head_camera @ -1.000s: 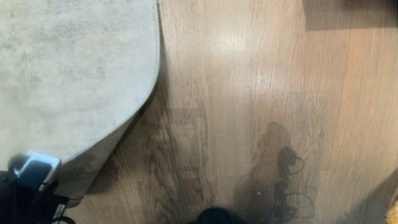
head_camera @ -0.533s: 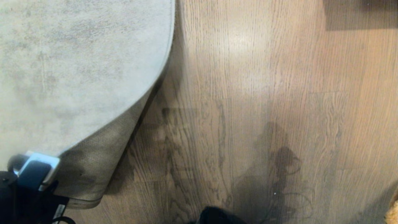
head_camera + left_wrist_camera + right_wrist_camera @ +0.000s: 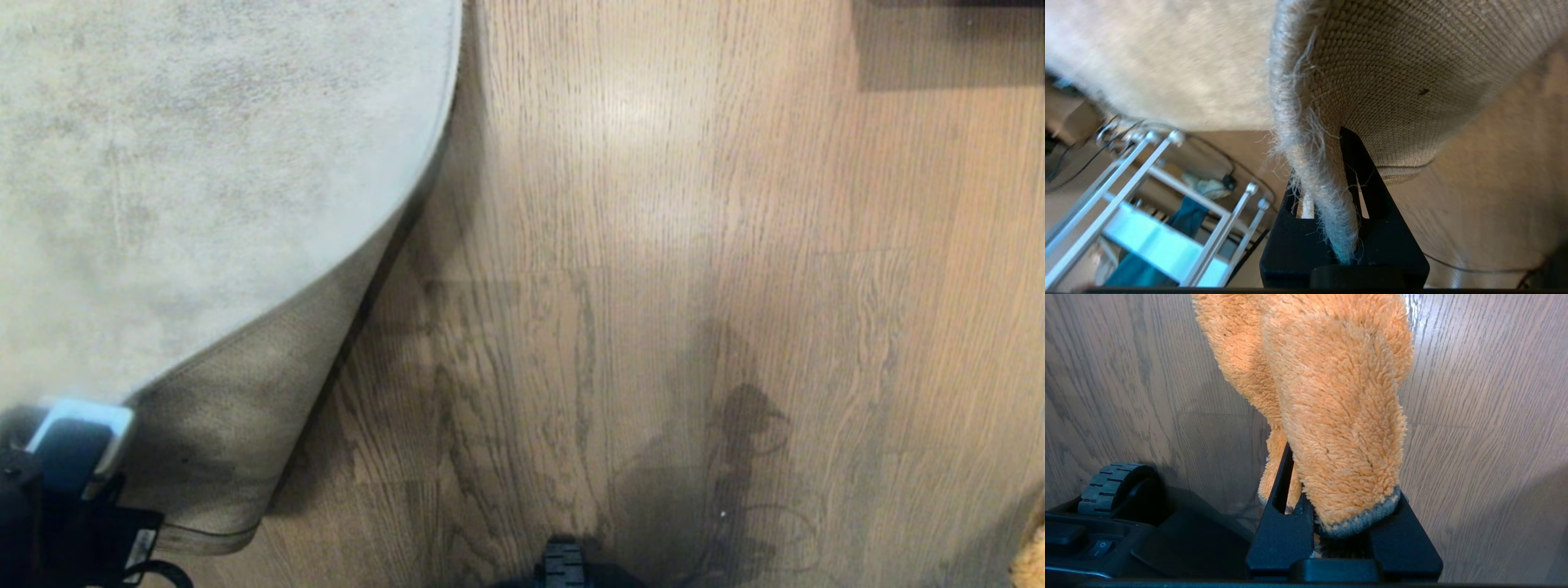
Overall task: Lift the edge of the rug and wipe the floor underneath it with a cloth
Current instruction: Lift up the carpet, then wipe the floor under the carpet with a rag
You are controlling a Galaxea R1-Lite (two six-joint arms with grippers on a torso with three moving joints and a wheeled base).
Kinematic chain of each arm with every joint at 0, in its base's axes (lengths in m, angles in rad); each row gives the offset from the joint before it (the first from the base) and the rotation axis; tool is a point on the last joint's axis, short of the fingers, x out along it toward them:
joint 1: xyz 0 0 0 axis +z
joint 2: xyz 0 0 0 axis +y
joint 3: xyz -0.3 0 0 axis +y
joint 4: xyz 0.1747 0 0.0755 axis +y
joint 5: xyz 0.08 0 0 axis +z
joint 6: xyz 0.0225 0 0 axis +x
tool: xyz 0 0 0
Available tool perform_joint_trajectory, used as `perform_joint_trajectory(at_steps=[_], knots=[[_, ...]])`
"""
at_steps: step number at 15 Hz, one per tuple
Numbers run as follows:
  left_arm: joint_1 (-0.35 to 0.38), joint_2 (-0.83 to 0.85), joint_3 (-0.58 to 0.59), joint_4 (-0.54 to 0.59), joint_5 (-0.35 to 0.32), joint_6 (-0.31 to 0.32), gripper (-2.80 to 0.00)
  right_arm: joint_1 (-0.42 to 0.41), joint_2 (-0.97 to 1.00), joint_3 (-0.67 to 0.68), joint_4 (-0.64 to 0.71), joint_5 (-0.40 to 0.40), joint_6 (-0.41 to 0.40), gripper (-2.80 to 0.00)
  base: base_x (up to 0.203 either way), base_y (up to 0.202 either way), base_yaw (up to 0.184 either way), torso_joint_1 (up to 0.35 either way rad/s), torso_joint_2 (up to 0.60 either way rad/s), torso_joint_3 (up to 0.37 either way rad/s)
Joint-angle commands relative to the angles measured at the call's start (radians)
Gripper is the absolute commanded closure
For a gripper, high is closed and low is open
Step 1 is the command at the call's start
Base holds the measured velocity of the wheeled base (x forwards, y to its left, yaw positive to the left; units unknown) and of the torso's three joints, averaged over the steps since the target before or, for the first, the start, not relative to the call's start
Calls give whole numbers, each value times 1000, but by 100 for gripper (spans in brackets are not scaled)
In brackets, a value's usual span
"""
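My left gripper (image 3: 1327, 163) is shut on the rug edge (image 3: 1306, 155), its frayed pale border pinched between the black fingers (image 3: 1359, 171). In the head view that gripper (image 3: 73, 457) is at the bottom left, holding the edge up so the brownish woven backing (image 3: 220, 425) faces outward and curls over the floor (image 3: 653, 286). The right gripper (image 3: 1327, 486) hangs above bare wood planks, shut on the cloth (image 3: 1339, 416), a fluffy mustard-orange rag with a grey hem. A sliver of the cloth (image 3: 1030, 559) shows at the bottom right corner of the head view.
My base's black wheel (image 3: 1110, 486) sits close beside the right gripper, and a black base part (image 3: 563, 567) pokes in at the bottom centre. A metal rack (image 3: 1147, 204) with cables stands beyond the rug. A dark shape (image 3: 947, 41) lies at the far right.
The whole head view has shifted a little to the right. The held rug edge is folded back further, baring more woven backing, and the left gripper sits slightly lower left.
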Motion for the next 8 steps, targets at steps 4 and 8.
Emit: perform_joint_trajectory(at_steps=[4,8], knots=[[6,-22,24,-2,154,-60,0,0,1,0,-1,1,-1,0,0,0,0,0,0,0],[9,-48,29,1,183,-90,0,0,1,0,-1,1,-1,0,0,0,0,0,0,0]])
